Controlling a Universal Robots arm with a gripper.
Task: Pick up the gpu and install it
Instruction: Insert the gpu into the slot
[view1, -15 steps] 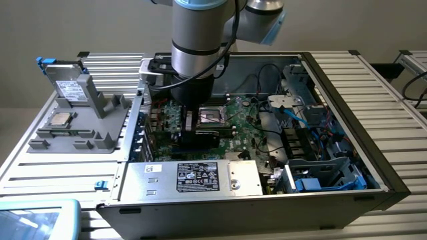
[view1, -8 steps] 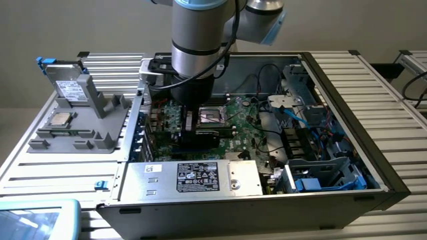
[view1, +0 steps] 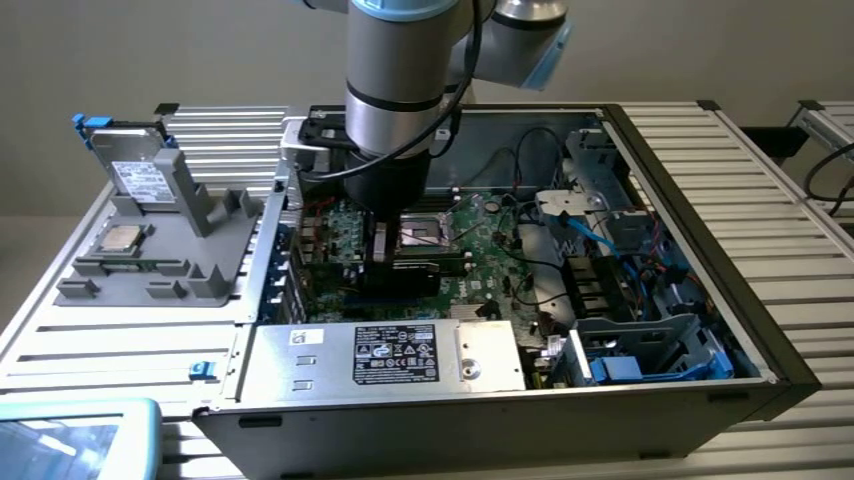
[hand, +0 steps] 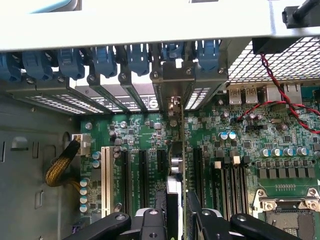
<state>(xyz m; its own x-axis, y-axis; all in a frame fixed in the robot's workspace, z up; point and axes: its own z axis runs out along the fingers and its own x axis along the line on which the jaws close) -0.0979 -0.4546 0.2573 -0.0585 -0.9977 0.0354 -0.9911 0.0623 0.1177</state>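
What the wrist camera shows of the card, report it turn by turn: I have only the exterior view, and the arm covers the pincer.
Observer: The pincer grips the card, which stands on edge above the green board.
Operator: Say where its metal end is.
Observer: The metal end reaches the rear slot covers, beside the row of blue clips.
Operator: Name what flanks it.
Observer: Black slots run along both sides; a white slot lies farther off, near a yellow braided cable.
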